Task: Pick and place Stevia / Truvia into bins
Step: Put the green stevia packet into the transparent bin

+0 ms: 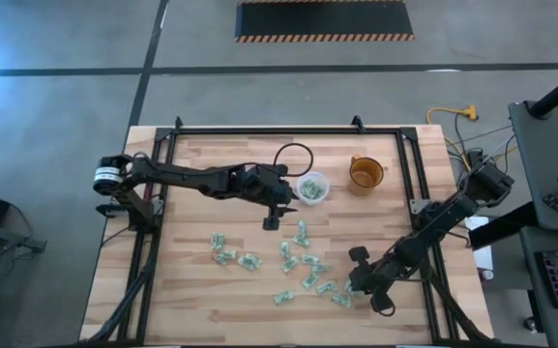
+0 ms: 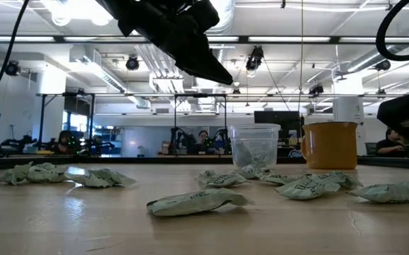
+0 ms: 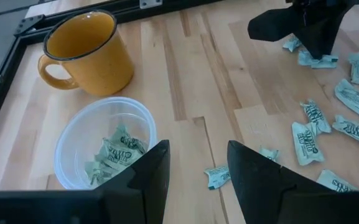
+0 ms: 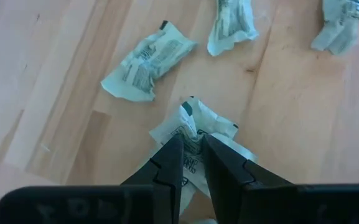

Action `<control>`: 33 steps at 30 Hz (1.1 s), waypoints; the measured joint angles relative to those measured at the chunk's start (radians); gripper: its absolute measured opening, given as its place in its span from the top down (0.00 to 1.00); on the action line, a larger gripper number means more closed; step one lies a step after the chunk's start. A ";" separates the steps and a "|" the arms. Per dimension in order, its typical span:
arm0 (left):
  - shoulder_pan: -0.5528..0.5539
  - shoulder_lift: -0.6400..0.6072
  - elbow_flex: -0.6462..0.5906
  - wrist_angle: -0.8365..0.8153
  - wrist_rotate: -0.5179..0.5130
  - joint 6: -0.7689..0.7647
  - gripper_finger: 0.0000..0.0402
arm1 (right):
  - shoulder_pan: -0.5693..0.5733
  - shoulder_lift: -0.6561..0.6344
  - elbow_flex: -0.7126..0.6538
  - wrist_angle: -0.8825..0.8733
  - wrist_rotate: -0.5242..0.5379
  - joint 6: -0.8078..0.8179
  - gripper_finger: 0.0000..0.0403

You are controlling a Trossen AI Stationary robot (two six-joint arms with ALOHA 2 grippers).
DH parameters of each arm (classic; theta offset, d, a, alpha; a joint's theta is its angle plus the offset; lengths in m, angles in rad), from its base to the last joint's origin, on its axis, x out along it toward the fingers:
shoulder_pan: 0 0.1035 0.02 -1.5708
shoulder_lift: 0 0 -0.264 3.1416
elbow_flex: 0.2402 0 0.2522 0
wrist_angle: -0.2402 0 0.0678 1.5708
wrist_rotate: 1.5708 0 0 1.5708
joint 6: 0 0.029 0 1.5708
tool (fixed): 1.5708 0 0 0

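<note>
Since the right claw (image 4: 191,163) is pinched nearly shut on one sachet (image 4: 195,127) flat on the counter (image 4: 55,81) | clear cup (image 1: 311,186) well away, beside left claw (image 1: 272,221) | left claw open, empty

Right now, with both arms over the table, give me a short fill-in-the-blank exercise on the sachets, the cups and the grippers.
1. The right gripper is pinching a ____ against the wooden table.
2. The left gripper, open and empty, hovers beside the clear plastic ____.
3. The clear plastic cup already holds several ____.
4. Beside that cup stands an orange ____ with a handle.

Missing words: sachet; cup; sachets; mug
</note>
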 joint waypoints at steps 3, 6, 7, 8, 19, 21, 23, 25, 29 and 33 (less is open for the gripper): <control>0.000 0.000 0.000 -0.002 0.000 0.000 0.64 | 0.000 -0.015 0.002 -0.003 0.014 -0.021 0.91; -0.001 0.000 0.000 -0.013 0.000 0.000 0.64 | 0.000 -0.019 0.007 -0.003 0.030 -0.057 0.97; -0.001 0.000 0.000 -0.022 0.000 0.000 0.64 | 0.000 -0.019 0.010 -0.004 0.033 -0.065 0.97; -0.002 0.000 0.000 -0.031 0.000 0.000 0.64 | 0.000 -0.020 0.014 -0.003 0.033 -0.068 0.98; -0.016 -0.019 0.000 -0.235 -0.002 -0.063 0.64 | 0.000 -0.071 0.084 -0.095 0.225 -0.191 0.98; -0.027 -0.023 0.000 -0.277 -0.003 -0.078 0.64 | 0.000 -0.090 0.105 -0.119 0.334 -0.247 0.98; -0.045 -0.028 -0.003 -0.310 -0.006 -0.094 0.64 | -0.001 -0.106 0.120 -0.127 0.469 -0.314 0.98; -0.066 -0.033 -0.009 -0.316 -0.007 -0.104 0.64 | -0.011 -0.116 0.130 -0.126 0.615 -0.367 0.98; -0.116 -0.052 -0.060 -0.301 -0.007 -0.106 0.64 | -0.074 -0.140 0.137 -0.118 0.788 -0.417 0.98; -0.159 -0.075 -0.139 -0.245 -0.007 -0.145 0.64 | -0.194 -0.154 0.134 -0.057 0.792 -0.490 0.98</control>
